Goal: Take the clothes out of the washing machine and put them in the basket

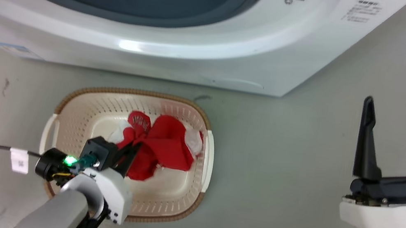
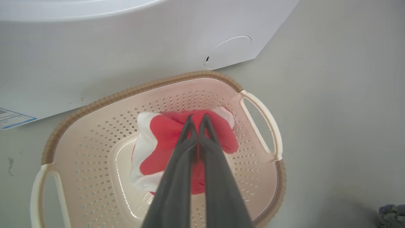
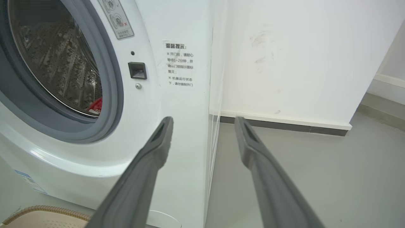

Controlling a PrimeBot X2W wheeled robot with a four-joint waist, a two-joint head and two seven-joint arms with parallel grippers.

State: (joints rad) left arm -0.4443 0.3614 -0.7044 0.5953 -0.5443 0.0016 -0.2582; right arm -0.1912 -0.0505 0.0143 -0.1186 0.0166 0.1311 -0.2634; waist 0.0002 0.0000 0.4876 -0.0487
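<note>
1. Left wrist view: a soft bright-red garment with white trim (image 2: pixel 164 142) lies bunched in the middle of the cream perforated plastic basket with a brown rim (image 2: pixel 126 94), its lower folds on the basket's bottom.
2. The left hand (image 2: pixel 197 118) reaches down into the basket. Its two dark fingers are pressed together with red cloth pinched between the tips, probably so the garment lands inside and not over the rim.
3. The basket stands on the grey floor (image 1: pixel 281 165) just in front of the large white front-loading washing machine (image 1: pixel 197 50), which makes for a short carry from the door opening.
4. Above and behind the basket, a scrap of red cloth (image 3: pixel 96 106) shows at the lip of the shiny steel drum (image 3: pixel 60 63), so I judge the job unfinished.
5. The right hand (image 1: pixel 391 99) hovers well to the right of the basket with its fingers spread wide and empty, seemingly parked clear and ready for the drum.
</note>
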